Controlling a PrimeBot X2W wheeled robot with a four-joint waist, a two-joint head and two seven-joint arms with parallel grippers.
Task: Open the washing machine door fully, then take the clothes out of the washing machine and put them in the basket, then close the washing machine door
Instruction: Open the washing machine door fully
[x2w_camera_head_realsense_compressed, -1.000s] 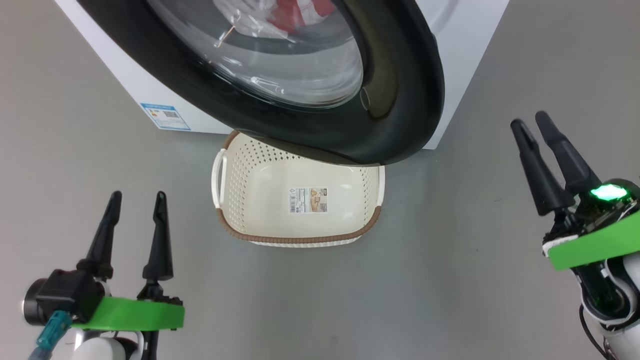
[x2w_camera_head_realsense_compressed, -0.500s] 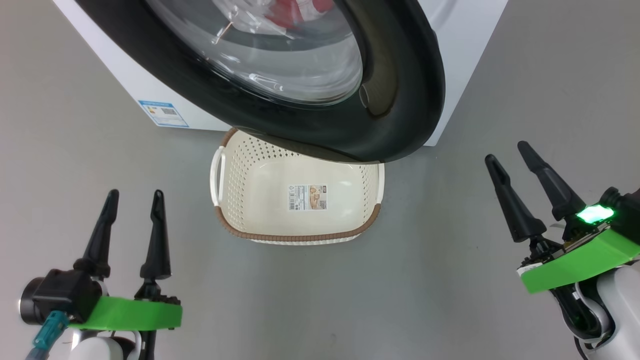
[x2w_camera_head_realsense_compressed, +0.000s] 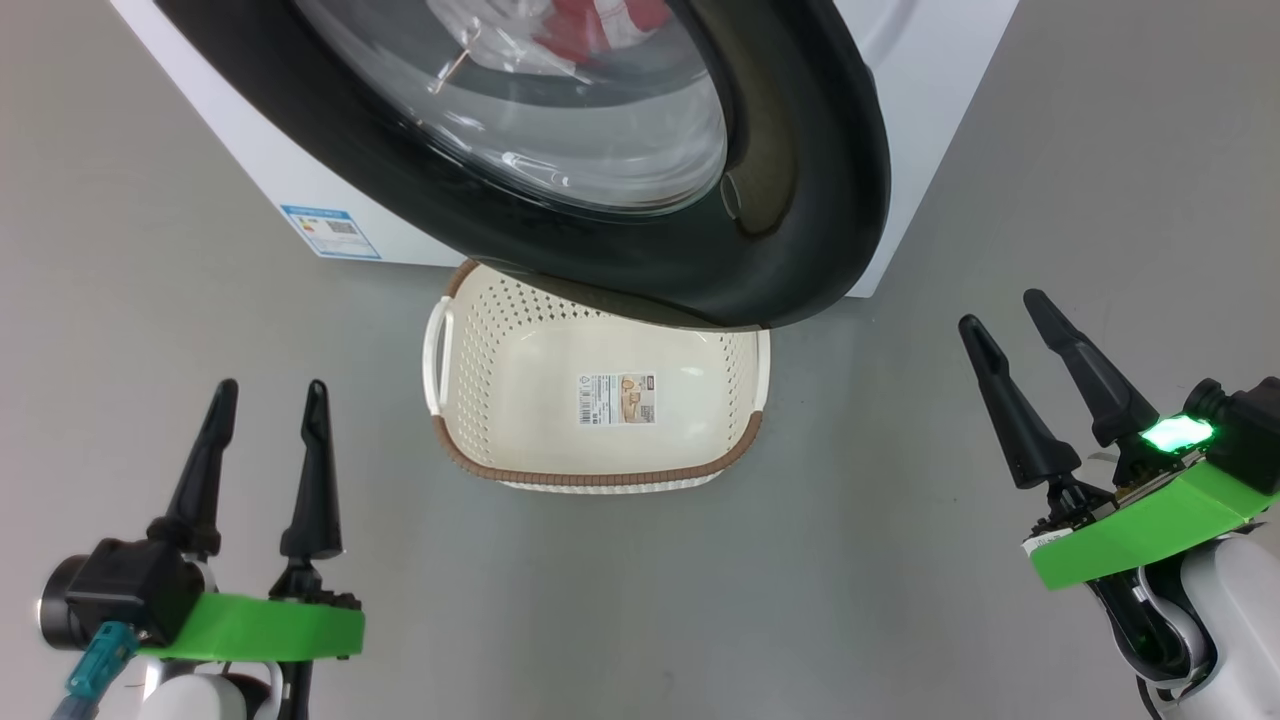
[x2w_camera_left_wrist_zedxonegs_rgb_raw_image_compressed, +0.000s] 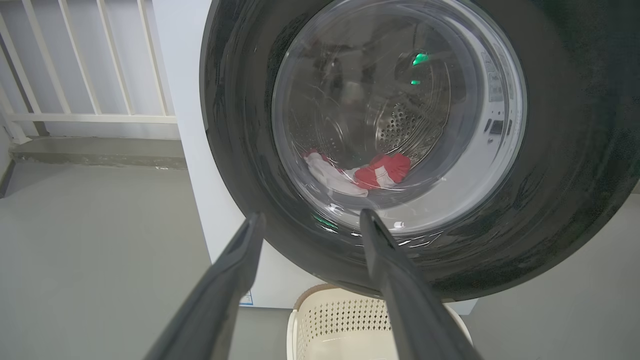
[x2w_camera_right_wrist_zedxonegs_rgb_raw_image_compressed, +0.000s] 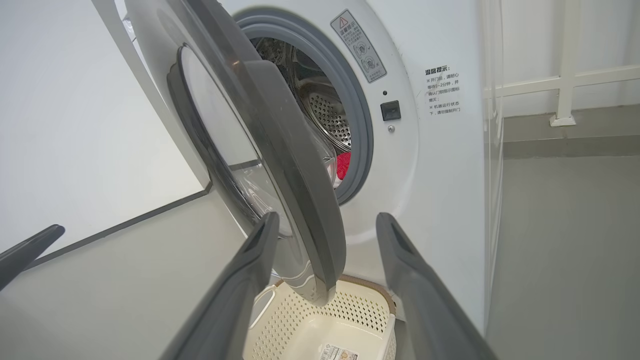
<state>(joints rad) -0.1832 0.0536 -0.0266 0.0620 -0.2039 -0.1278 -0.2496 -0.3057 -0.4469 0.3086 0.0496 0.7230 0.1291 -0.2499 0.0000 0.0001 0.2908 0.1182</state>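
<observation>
1. Head view: washing machine door (x2w_camera_head_realsense_compressed: 800, 200) hangs ajar over basket (x2w_camera_head_realsense_compressed: 600, 478); left hand (x2w_camera_head_realsense_compressed: 273, 385), right hand (x2w_camera_head_realsense_compressed: 1001, 310) spread wide, empty.
2. Left wrist view: clothes (x2w_camera_left_wrist_zedxonegs_rgb_raw_image_compressed: 370, 172) lie in drum (x2w_camera_left_wrist_zedxonegs_rgb_raw_image_compressed: 400, 120) behind the door, likely soft, light.
3. Right wrist view: door's stiff free edge seems best hold.

Ahead of the dark left claw (x2w_camera_head_realsense_compressed: 273, 388), the washing machine door (x2w_camera_head_realsense_compressed: 810, 200) is rimmed glossy black; the clothes (x2w_camera_left_wrist_zedxonegs_rgb_raw_image_compressed: 382, 171) behind it are red and white. Right of the claw, a perforated cream basket (x2w_camera_head_realsense_compressed: 480, 350), brown-rimmed.
</observation>
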